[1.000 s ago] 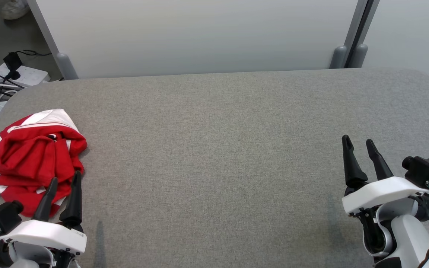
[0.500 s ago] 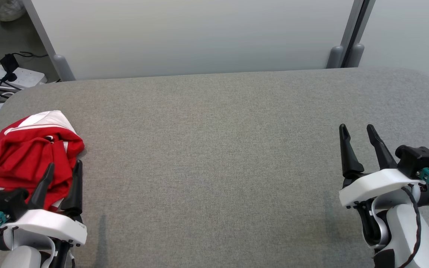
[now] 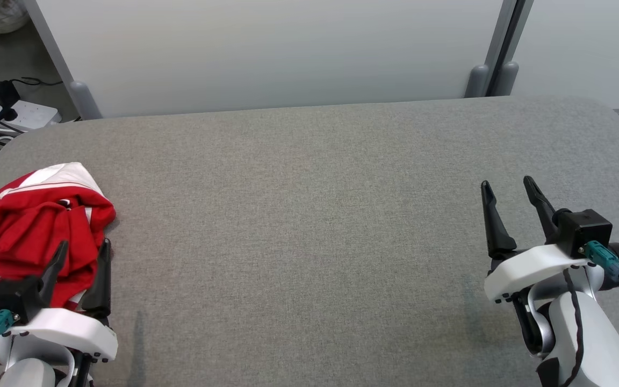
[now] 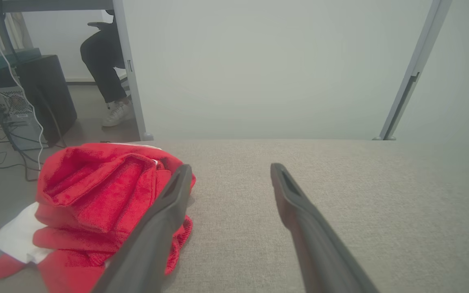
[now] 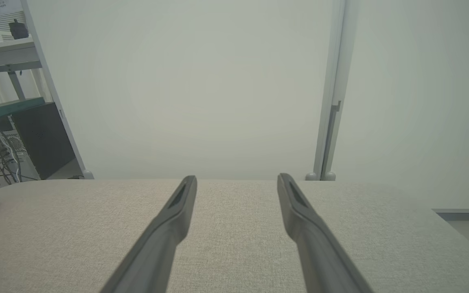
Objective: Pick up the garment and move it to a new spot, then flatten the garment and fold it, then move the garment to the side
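**Grey fabric-covered table with a crumpled garment at its left end**

Head view: the table is backed by pale partition panels, which are joined at a grey post. The garment, red with white panels and stripes, is heaped at the table's left edge, which is reached by its white part. The left gripper is seen at the lower left. Its two dark fingers are spread apart and pointed over the garment's near right margin; whether cloth is touched cannot be told. In the left wrist view one finger is seen against the red folds, while the other is set over bare table fabric. The right gripper is held at the lower right, well apart from the garment, with its fingers likewise spread wide above bare table. A power strip with dark cables is seen on the floor beyond the left corner. A seated person's leg is shown in the left wrist view, near a dark computer tower.
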Robot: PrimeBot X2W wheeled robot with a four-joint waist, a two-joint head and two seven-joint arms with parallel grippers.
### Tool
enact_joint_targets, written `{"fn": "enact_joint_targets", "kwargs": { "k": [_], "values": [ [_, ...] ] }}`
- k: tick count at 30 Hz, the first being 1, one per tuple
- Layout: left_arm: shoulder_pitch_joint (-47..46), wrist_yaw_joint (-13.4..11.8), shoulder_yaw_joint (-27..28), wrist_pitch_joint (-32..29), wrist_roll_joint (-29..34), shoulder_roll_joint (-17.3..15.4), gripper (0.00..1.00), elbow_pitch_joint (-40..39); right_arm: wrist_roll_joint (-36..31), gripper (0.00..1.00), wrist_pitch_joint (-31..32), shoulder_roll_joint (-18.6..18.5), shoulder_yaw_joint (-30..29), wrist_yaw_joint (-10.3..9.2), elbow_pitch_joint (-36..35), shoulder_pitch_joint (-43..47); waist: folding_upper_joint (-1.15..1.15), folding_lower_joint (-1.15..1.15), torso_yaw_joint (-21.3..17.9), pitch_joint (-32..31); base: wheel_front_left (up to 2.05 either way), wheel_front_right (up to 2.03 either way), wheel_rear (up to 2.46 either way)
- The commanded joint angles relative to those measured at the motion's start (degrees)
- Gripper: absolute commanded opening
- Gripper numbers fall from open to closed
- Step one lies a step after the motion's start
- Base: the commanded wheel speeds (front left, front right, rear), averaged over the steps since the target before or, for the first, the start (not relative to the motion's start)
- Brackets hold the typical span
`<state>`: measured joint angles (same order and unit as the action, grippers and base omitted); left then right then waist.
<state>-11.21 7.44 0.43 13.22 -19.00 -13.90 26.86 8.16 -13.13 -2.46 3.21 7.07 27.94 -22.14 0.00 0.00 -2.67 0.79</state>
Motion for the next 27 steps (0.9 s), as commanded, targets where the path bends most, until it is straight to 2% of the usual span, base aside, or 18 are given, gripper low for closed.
{"fn": "enact_joint_targets", "kwargs": {
  "k": [1,6,16,21,27],
  "values": [
    [-4.3,0.0,2.7,1.0,2.2,-2.1,1.0,-0.9,-2.4,1.0,-1.1,-0.4,1.2,0.41,-1.0,-3.1,0.0,0.0,-0.2,0.0,0.0,0.0,0.0],
    [-4.5,0.0,4.2,1.8,5.9,-2.8,1.0,-0.4,-6.0,1.0,-1.9,-0.4,0.7,0.42,-0.9,-3.5,0.0,0.0,-0.7,-0.1,0.0,0.0,0.0],
    [-4.5,0.0,4.2,1.8,6.2,-2.2,1.0,0.3,-5.8,1.0,-1.9,-0.4,-0.1,0.42,-0.9,-3.0,0.0,0.0,-0.1,-0.2,0.0,0.0,0.0],
    [-4.7,0.0,5.2,1.8,6.2,-1.7,1.0,1.4,-5.8,1.0,-1.9,-0.4,1.1,0.42,-0.2,-3.1,0.0,0.0,2.4,0.1,0.0,0.0,0.0],
    [-4.7,0.0,7.0,1.8,6.5,-1.7,1.0,1.8,-5.0,1.0,-1.9,-0.4,3.9,0.42,1.5,-4.0,0.0,0.0,8.6,1.2,0.0,0.0,0.0]
  ]
}}
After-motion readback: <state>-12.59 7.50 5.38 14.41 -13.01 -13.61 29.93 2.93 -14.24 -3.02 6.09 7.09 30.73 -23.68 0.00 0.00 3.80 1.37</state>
